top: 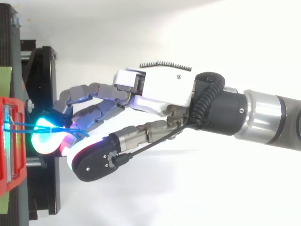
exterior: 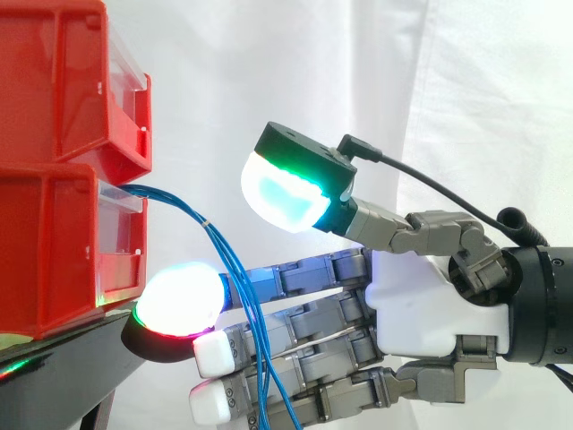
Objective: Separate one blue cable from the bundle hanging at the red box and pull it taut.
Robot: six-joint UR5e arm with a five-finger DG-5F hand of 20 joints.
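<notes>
The robot hand [exterior: 421, 305] is open, fingers straight and thumb raised, pinching nothing. The blue cables [exterior: 204, 220] droop slack across its fingers from the red box [exterior: 54, 242] beyond the fingertips. Separating and pulling look not yet done.

A creased white curtain [exterior: 269, 72] hangs bright behind a black stand [exterior: 63, 367]
</notes>
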